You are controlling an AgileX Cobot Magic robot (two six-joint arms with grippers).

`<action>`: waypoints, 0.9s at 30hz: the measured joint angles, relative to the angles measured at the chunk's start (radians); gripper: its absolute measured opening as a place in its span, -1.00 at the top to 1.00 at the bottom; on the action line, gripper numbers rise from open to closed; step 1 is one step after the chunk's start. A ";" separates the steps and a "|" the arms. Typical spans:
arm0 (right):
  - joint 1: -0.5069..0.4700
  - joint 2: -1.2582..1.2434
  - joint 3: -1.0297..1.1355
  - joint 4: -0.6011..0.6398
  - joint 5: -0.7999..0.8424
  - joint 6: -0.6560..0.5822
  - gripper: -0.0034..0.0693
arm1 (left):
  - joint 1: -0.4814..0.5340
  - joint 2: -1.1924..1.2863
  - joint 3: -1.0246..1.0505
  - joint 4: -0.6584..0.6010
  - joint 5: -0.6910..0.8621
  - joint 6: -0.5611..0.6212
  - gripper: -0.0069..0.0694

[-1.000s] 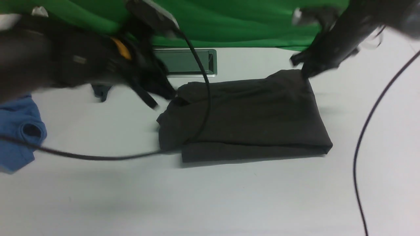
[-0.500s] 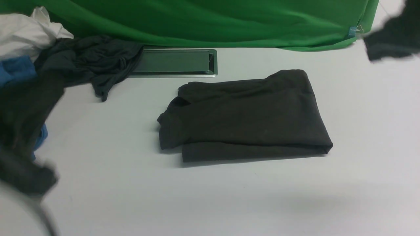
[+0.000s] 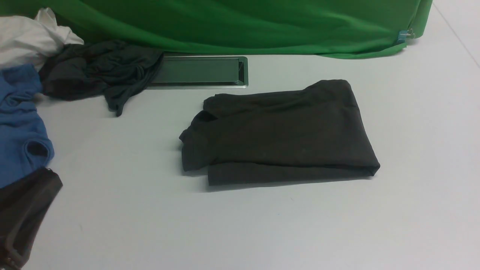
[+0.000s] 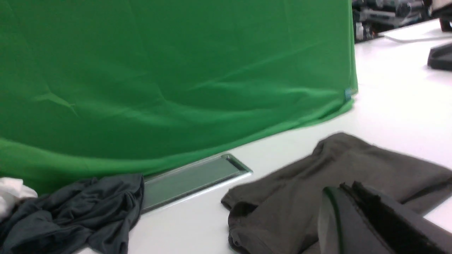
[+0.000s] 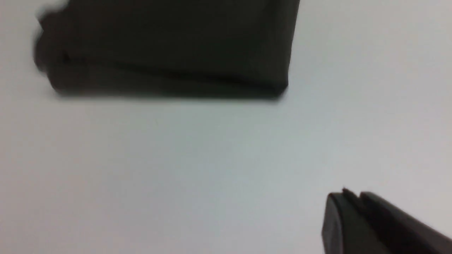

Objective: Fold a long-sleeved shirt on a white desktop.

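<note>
The long-sleeved shirt point(image 3: 277, 131) lies folded into a brownish-black rectangle in the middle of the white desktop point(image 3: 240, 225); its print and neck label are hidden. Nothing touches it. In the left wrist view my left gripper point(image 4: 349, 184) is shut and empty, held in front of the shirt point(image 4: 353, 162). A dark part of my left arm point(image 3: 22, 213) shows at the bottom left of the front view. In the right wrist view my right gripper point(image 5: 353, 192) is shut and empty over bare table, apart from the shirt point(image 5: 169, 46). The front view does not show it.
A silver-framed cable slot point(image 3: 198, 71) sits behind the shirt. A dark grey-teal garment point(image 3: 101, 71), a blue garment point(image 3: 18, 123) and a white cloth point(image 3: 30, 37) are heaped at the far left. The green backdrop point(image 3: 240, 22) hangs along the back edge.
Both arms have pulled back from the shirt's far corners: the left to the bottom left corner, the right out of the front view. The folded shirt has not moved.
</note>
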State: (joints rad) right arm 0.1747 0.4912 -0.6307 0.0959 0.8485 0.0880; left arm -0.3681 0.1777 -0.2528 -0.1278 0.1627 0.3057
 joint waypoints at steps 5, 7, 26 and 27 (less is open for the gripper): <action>0.000 -0.191 0.093 0.000 -0.224 0.010 0.75 | 0.000 0.000 0.000 0.002 0.005 0.000 0.77; 0.000 -0.233 0.107 0.000 -0.251 0.010 0.71 | 0.000 0.000 0.000 0.003 0.006 0.000 0.77; -0.128 -0.415 0.400 -0.096 -0.469 -0.052 0.85 | 0.000 0.000 0.001 0.026 0.006 0.000 0.77; -0.132 -0.426 0.411 -0.096 -0.469 -0.052 0.85 | 0.000 0.000 0.001 0.026 0.006 0.000 0.77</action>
State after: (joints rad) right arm 0.0425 0.0651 -0.2196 0.0000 0.3793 0.0361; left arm -0.3681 0.1777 -0.2520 -0.1015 0.1686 0.3057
